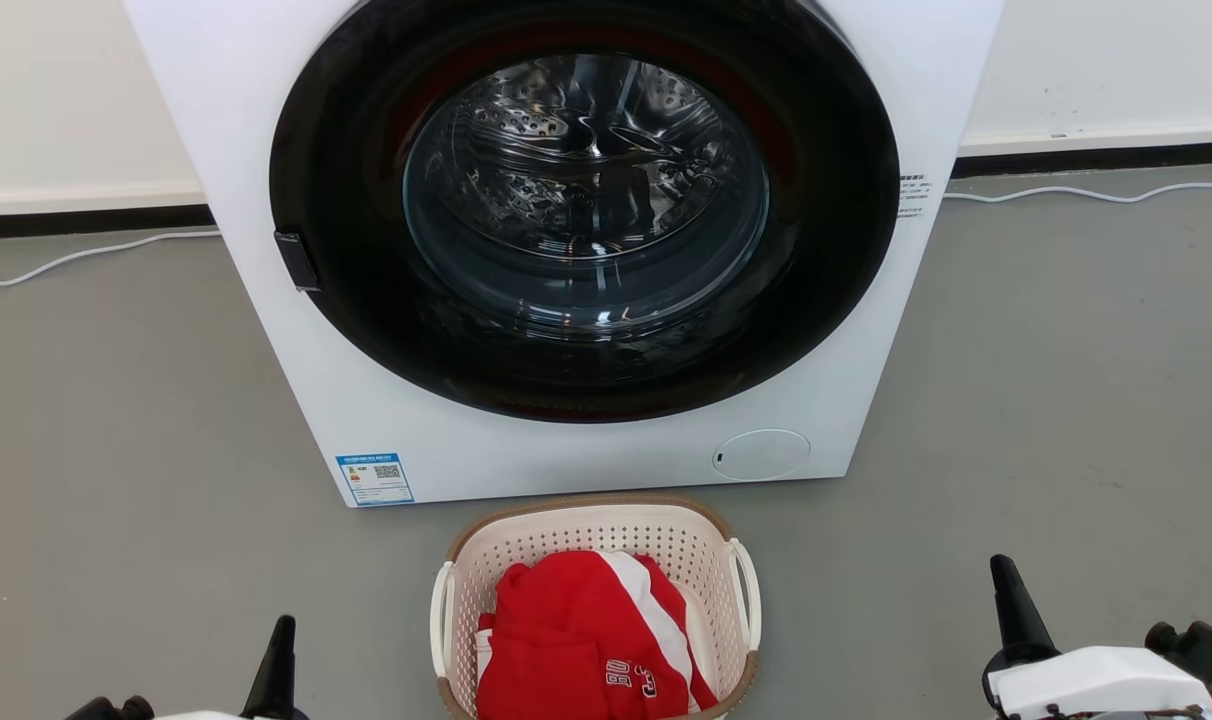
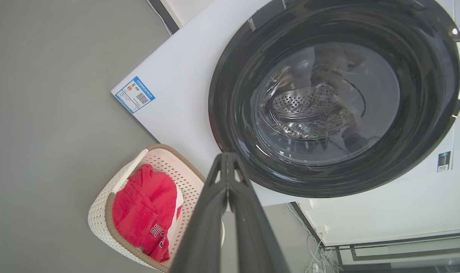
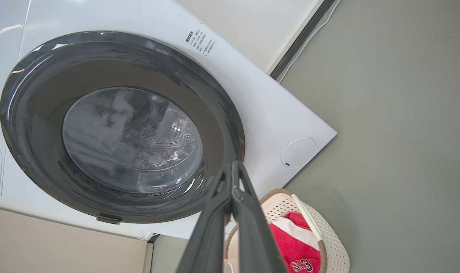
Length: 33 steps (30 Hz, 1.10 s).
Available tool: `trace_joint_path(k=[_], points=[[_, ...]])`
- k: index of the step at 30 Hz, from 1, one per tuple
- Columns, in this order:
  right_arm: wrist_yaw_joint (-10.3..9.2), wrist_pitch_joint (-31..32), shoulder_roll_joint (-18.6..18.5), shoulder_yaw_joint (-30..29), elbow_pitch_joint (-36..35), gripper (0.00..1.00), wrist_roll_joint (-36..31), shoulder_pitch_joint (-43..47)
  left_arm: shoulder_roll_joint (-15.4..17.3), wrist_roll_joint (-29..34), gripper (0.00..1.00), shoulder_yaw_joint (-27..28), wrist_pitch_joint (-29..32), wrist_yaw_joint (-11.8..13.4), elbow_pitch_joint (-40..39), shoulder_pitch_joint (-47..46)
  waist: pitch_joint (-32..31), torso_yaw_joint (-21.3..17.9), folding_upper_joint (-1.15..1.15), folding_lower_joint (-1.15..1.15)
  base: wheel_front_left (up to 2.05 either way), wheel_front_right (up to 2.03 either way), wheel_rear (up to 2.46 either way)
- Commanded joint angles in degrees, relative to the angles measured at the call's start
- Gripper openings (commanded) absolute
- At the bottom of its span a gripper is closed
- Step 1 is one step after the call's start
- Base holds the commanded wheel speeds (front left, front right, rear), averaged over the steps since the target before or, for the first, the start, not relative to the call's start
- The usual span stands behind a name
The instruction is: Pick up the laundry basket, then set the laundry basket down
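I see the laundry basket [image 1: 566, 532] on the grey floor [image 1: 116, 450], just in front of the white front-load washer [image 1: 566, 455]. There's a red-and-white garment [image 1: 576, 630] inside it. Left gripper [image 1: 278, 660] sits low left, right gripper [image 1: 1006, 590] low right, one each side of the basket and well apart from it. In the wrist views both pincers are clenched, tips together, gripping nothing.

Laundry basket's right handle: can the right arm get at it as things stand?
Probably yes. The right tool sits right of the handle, bare grey floor between them; it is shut, so must open first.
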Motion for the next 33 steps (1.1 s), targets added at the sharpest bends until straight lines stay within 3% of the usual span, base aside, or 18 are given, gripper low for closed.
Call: trace_joint_path(k=[1,33], points=[[0.3,0.5,-0.2,0.6,-1.8,0.0,1.8,-3.3,0.5,-1.5,0.0,0.9,0.2,-0.3,-1.9,-3.6,0.0,0.0,-0.01,0.0,0.0,0.0,0.0],[0.37,5.9,-0.3,-0.6,-5.4,0.0,25.9,-4.2,-0.6,-20.6,0.0,1.3,5.6,-0.7,-4.3,-7.0,0.8,0.6,-0.01,0.0,0.0,0.0,0.0]])
